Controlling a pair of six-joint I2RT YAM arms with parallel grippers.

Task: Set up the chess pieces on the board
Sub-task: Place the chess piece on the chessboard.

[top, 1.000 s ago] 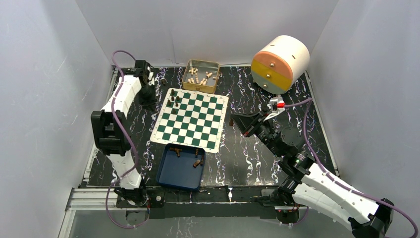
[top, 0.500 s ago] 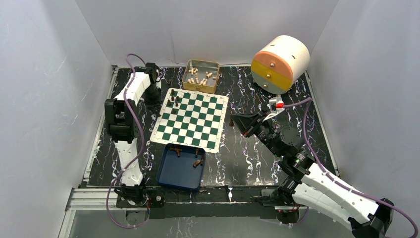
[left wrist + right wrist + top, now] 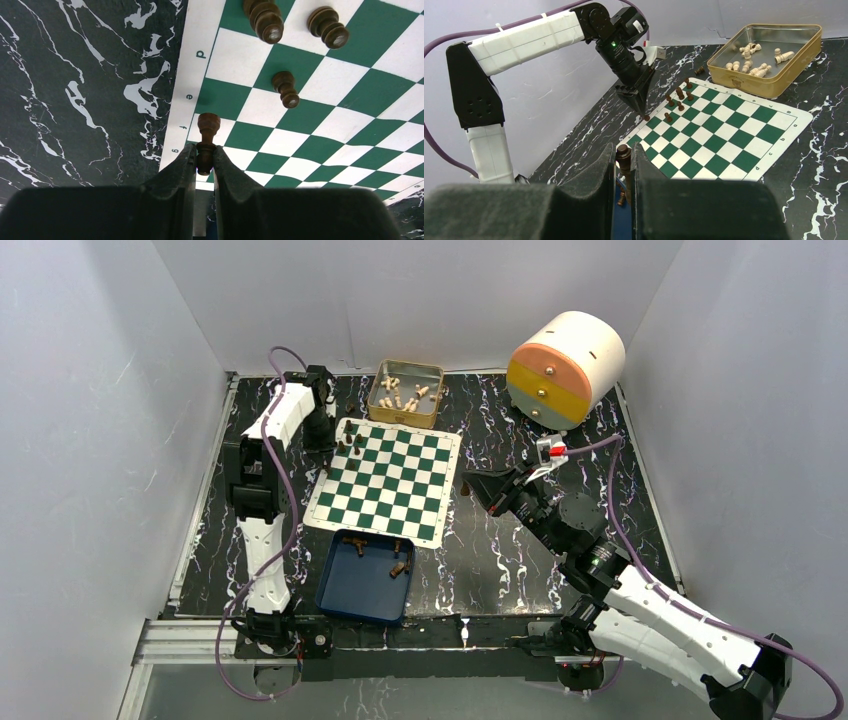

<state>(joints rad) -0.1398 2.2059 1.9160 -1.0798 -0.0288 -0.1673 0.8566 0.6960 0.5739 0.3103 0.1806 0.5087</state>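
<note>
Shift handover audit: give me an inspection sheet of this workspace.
Surface: black white-veined tabletop.
Job's things: green-and-white checkered chess mat lies flat; several dark-brown wooden chess pieces stand at its far left corner, more in the blue rectangular tray.
Clutter: gold tin of cream pieces; round cream-orange-yellow drawer unit.
Pincers: left pincer and right pincer each shut on a dark piece.
Cables: purple cables along both arms.
Surroundings: plain white walls.

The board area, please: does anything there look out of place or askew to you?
One dark chess piece lies on the bare table, off the board, between its far corner and the gold tin. The board itself sits slightly rotated against the table's edges. Nothing looks spilled or damaged.
</note>
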